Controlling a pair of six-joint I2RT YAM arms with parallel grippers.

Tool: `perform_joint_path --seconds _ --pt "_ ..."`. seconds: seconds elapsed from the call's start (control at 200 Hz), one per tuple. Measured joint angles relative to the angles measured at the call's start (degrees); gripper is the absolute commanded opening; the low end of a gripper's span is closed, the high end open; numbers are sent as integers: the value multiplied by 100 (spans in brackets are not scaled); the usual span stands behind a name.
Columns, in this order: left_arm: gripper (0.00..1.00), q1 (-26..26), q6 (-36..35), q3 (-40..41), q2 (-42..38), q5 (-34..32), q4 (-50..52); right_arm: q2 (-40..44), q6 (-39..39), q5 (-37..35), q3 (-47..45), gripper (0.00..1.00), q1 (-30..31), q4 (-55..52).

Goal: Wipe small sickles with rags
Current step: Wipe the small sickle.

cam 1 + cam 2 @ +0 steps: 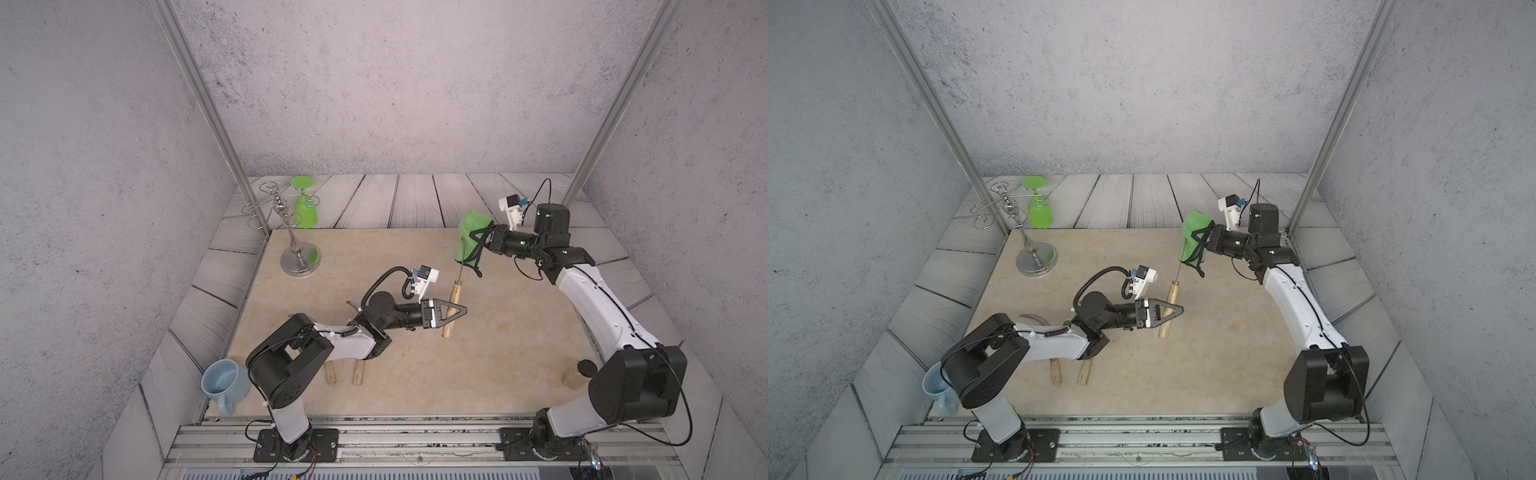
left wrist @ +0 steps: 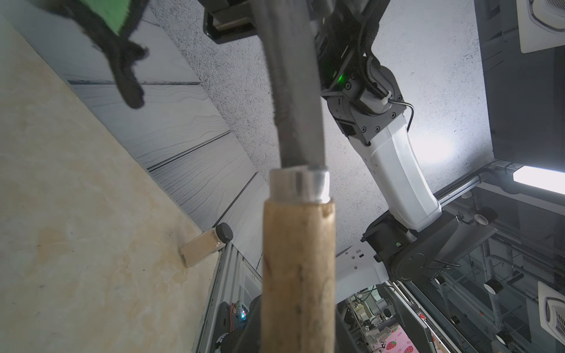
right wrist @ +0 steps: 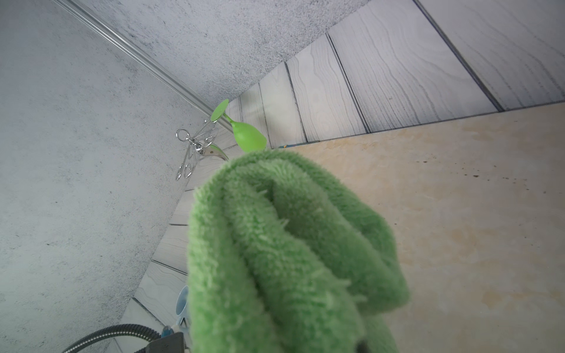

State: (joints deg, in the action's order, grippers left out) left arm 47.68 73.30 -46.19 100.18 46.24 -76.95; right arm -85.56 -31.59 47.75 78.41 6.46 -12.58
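Beige marbled tabletop (image 1: 498,332), grey plank surround, grey speckled walls. Nearest, by the left arm's base: pale blue ceramic mug (image 1: 224,382). Just past it are two other sickles (image 1: 330,373). Their pale wooden handles lie side by side, partly under the left arm, and one curved grey blade tip (image 1: 1036,319) shows behind that arm in a top view. Near the right arm's base: small clear jar with black lid (image 1: 575,376). Mid-table: left gripper (image 1: 453,311), jaws together, clamped across the handle of a small sickle with pale wooden handle and thin grey blade (image 1: 455,291). The handle is tilted and the blade points up and away. Beyond it: right gripper (image 1: 478,245), jaws pinched on a folded bright green fuzzy rag (image 1: 471,226), with a black strap hanging below. The blade's upper end overlaps the rag about halfway up in both top views; cannot tell whether it sits inside the fold. Far left corner: chrome wire glass rack (image 1: 299,257) holding an upturned green glass (image 1: 305,212).
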Motion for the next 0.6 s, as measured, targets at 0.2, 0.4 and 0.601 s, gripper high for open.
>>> perform_joint_path --seconds 0.2,0.4,0.601 --pt "0 4 -4 -275 203 26 -13 280 -343 144 -363 14 -2 531" --pt "0 -9 -44 -531 334 -35 -173 739 -516 310 -459 15 181 717" --pt "0 -125 -61 -772 498 -68 -310 1043 -619 345 -595 15 468 828"
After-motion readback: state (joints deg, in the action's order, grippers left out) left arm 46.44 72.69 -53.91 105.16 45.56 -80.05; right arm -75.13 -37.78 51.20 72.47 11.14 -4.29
